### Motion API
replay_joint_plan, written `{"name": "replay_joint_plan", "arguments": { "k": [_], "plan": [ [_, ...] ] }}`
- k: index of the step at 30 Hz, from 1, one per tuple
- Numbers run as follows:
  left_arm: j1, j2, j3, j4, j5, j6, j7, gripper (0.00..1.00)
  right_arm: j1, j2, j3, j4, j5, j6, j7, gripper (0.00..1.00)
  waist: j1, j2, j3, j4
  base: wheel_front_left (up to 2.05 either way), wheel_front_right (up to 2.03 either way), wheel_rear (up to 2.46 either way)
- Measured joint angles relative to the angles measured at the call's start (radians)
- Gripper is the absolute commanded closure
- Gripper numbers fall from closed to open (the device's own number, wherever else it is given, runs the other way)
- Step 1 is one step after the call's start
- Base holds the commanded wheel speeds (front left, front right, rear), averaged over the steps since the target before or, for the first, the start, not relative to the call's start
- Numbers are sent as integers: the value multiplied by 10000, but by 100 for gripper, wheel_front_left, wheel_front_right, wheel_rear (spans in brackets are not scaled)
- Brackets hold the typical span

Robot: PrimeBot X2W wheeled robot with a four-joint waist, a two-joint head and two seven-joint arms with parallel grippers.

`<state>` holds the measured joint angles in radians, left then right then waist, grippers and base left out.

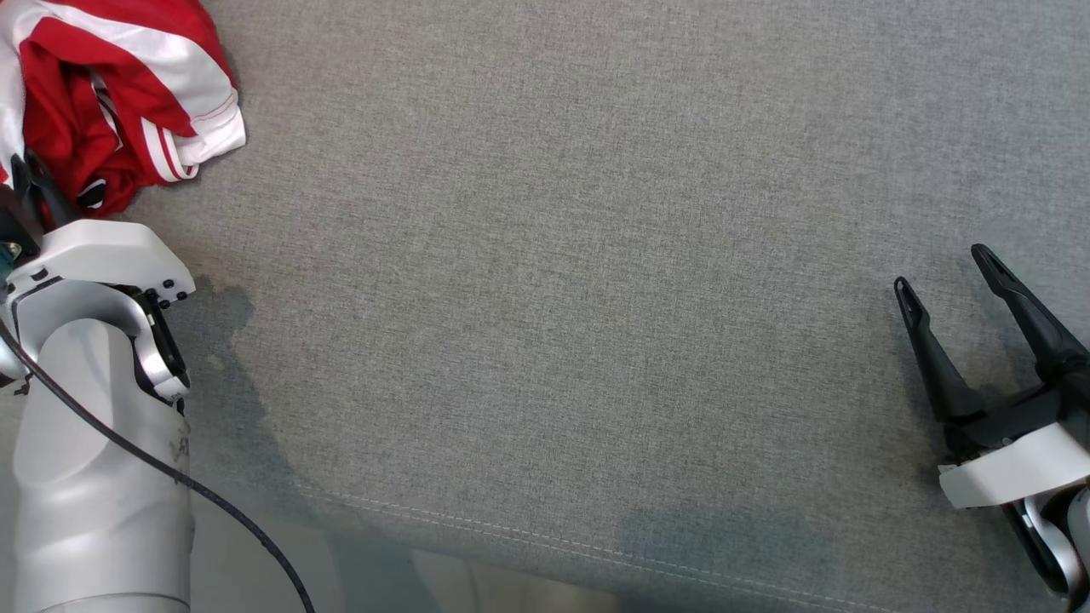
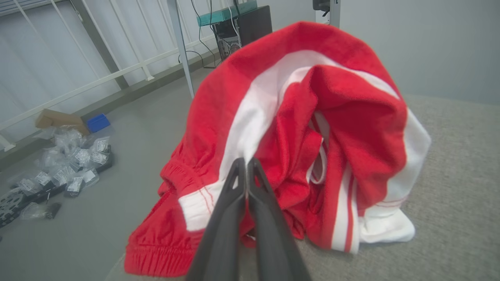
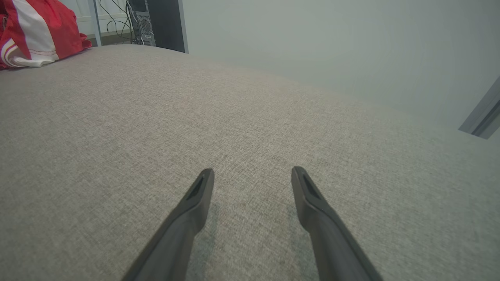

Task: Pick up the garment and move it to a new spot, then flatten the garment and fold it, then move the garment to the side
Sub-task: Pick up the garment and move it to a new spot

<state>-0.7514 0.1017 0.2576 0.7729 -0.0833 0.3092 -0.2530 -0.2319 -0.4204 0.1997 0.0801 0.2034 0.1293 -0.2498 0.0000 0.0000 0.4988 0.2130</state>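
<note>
Grey woven upholstery (image 1: 545,255), seamed along its near edge, bears a crumpled red garment (image 1: 119,94) with white stripes at far left. Left gripper (image 2: 246,166) reaches forward, jaws closed, tips against a white stripe; right gripper (image 1: 941,271) hangs low, jaws spread, empty.

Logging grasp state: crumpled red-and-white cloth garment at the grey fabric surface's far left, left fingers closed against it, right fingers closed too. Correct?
No. Right wrist view: the right fingers stand open over the grey fabric surface. Rest holds.
</note>
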Motion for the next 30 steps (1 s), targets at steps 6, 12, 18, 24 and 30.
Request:
{"name": "replay_joint_plan", "arguments": {
  "k": [6, 12, 18, 24, 30],
  "plan": [
    [552, 67, -54, -1622, 449, 15, 0, 100, -102, 265, 105, 96, 0, 0, 0, 0, 0, 0, -312, -65, 0, 0, 0],
    [819, 284, -253, -3461, 639, -15, -36, 100, -362, 686, 230, 288, 36, 0, -2, 0, 0, 0, -741, -250, 0, 0, 0],
    [807, 780, -660, -5072, 784, -520, -42, 100, -453, 1413, 293, 529, 105, 0, -2, 0, 0, 0, -1345, -658, 0, 0, 0],
    [345, 1001, -1549, -5513, 855, -1461, -44, 100, -442, 2182, 190, 752, 176, 0, -2, 0, 0, 0, -2069, -1480, 0, 0, 0],
    [-546, 1003, -1994, -5181, 232, -2447, -44, 100, -324, 2581, 102, 903, 192, 0, -2, 0, 0, 0, -2524, -2224, 0, 0, 0]
  ]
}}
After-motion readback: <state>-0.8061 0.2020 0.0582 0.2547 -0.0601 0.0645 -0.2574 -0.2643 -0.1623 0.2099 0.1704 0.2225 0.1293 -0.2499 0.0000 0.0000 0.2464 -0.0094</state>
